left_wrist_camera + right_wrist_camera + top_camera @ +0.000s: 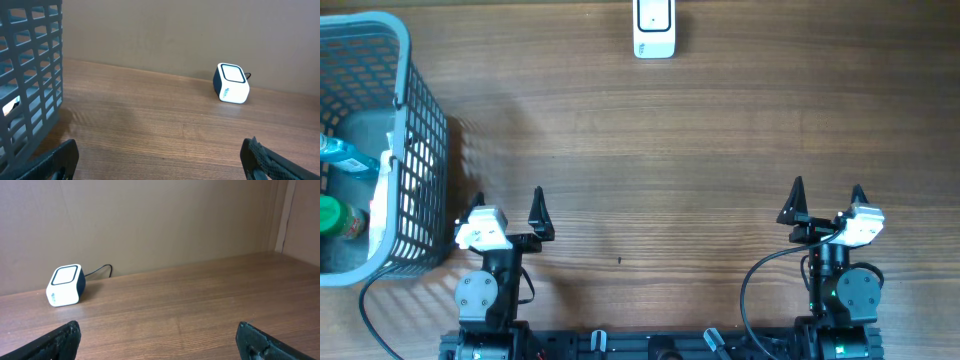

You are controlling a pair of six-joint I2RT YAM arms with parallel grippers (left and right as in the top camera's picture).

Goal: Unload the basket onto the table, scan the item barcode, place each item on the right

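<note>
**Both grippers empty, goods in the basket**

The left gripper [508,203] and right gripper [828,192] sit at the near edge of the table [670,150], jaws wide, holding nothing; the scanner [654,30] stands at the far edge, well apart from both; a blue bottle [345,157] and a green-capped item [330,217] lie in the basket [420,110], just beside the left gripper.

Overhead looks straight down on my table [670,150]. Both wrist views skim low, facing forward, sharing the scanner [231,83].

Wooden table [670,150]; grey mesh basket [422,170]
</note>
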